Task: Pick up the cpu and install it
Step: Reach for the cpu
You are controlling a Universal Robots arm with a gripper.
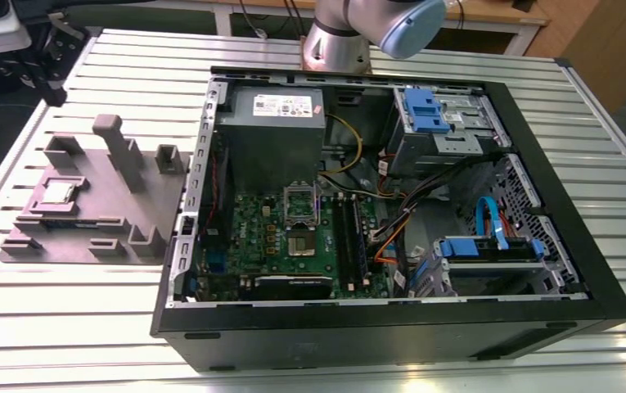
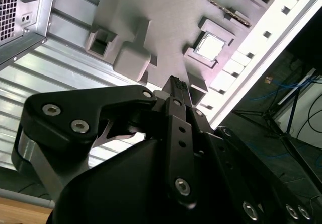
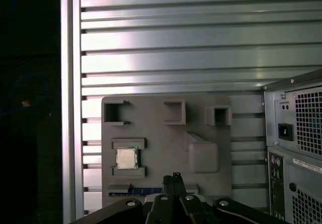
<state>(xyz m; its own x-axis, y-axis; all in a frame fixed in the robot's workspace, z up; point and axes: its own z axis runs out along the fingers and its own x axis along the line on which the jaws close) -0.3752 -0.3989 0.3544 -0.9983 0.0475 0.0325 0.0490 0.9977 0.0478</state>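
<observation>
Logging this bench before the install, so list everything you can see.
cpu: one, silvery, in the block's recess.
block: one, grey, on the table at the exterior view's left.
computer case: one, black, open, mid-table.
board: one, green, inside the case.
power supply: one, grey, inside the case.
table: one, silvery slats, under everything.
arm: one, grey-blue, behind the case.
tool: one, black, apart from the block, facing it.
</observation>
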